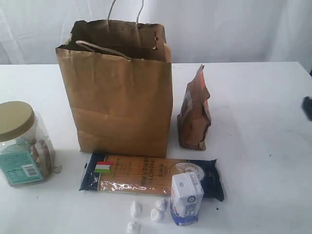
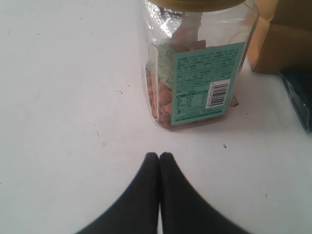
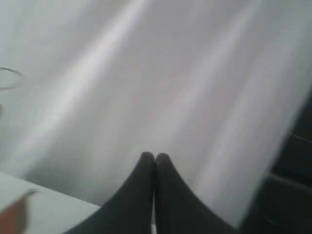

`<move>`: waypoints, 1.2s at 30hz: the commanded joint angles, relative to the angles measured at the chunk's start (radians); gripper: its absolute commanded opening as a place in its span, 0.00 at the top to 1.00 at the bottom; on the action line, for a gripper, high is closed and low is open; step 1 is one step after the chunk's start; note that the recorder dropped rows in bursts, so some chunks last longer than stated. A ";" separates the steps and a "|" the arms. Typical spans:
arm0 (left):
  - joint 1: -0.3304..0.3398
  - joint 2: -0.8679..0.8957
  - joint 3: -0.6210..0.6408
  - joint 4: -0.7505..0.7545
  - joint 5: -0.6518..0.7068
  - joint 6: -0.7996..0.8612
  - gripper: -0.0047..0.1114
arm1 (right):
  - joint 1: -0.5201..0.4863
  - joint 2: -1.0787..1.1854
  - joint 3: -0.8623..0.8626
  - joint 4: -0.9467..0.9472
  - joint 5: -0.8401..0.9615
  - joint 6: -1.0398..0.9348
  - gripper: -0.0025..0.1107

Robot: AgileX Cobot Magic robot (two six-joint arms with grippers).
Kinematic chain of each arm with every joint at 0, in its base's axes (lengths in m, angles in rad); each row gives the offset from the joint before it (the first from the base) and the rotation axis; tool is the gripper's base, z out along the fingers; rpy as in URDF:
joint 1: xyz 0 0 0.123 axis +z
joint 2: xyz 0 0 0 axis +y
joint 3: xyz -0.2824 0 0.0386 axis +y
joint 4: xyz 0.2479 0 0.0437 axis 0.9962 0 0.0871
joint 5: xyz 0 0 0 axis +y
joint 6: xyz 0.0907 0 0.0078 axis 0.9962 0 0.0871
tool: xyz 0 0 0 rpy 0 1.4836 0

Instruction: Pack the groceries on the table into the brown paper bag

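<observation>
The brown paper bag (image 1: 119, 85) stands open at the middle back of the table (image 1: 258, 141). A gold-lidded clear jar (image 1: 22, 144) stands at the left, also close in the left wrist view as the jar (image 2: 195, 73). In front of the bag lies the spaghetti packet (image 1: 141, 175), with the small blue-white carton (image 1: 186, 197) upright in front of its right part. The brown pouch (image 1: 195, 112) stands right of the bag. My left gripper (image 2: 159, 155) is shut and empty, just short of the jar. My right gripper (image 3: 155, 156) is shut, empty, aimed at the white backdrop. Bottle and can are out of view.
Several small white lumps (image 1: 146, 214) lie near the front edge beside the carton. A white curtain (image 1: 229, 29) hangs behind the table. A dark blurred shape (image 1: 307, 107) shows at the exterior view's right edge.
</observation>
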 commanded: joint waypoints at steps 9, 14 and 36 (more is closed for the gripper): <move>-0.009 -0.003 0.005 -0.005 0.000 0.001 0.96 | -0.015 -0.089 0.007 0.322 0.005 -0.241 0.98; -0.009 -0.003 0.005 -0.005 0.000 0.001 0.96 | -0.015 -0.089 0.007 0.322 0.159 -0.241 0.98; -0.009 -0.003 0.005 -0.005 0.000 0.001 0.96 | -0.031 0.125 0.020 0.539 0.091 -0.163 0.98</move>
